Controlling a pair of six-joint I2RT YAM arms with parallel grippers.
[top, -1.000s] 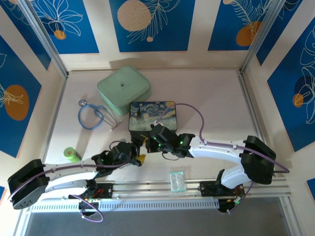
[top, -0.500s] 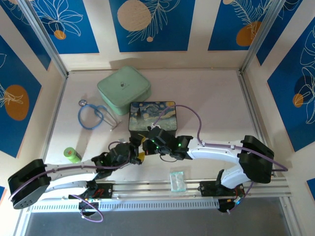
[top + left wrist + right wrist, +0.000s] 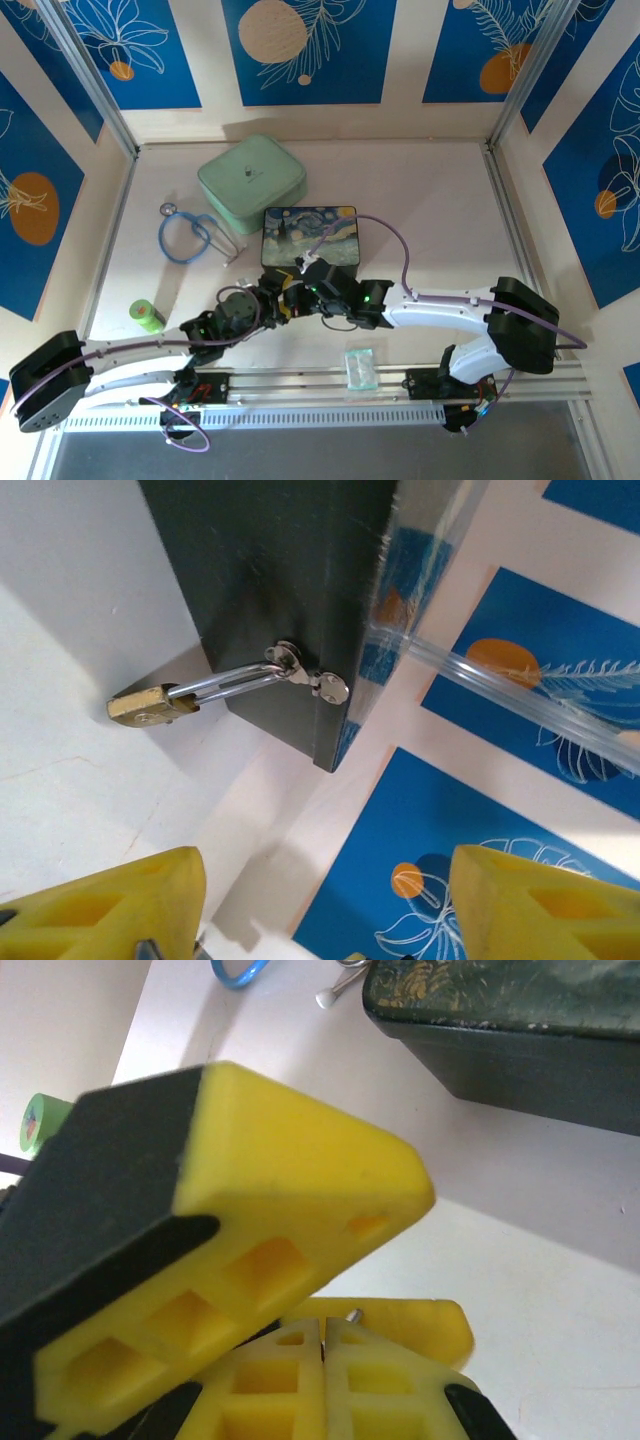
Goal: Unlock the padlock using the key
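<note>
The padlock [image 3: 150, 706] is brass-gold with a silver shackle [image 3: 225, 685]; the box lid [image 3: 295, 228] swirls blue and yellow.

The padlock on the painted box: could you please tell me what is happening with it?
The padlock hangs through the clasp of the painted box, its shackle closed. The left claw faces it, open and empty. The right claw is shut on a small metal tip, apparently the key.
</note>
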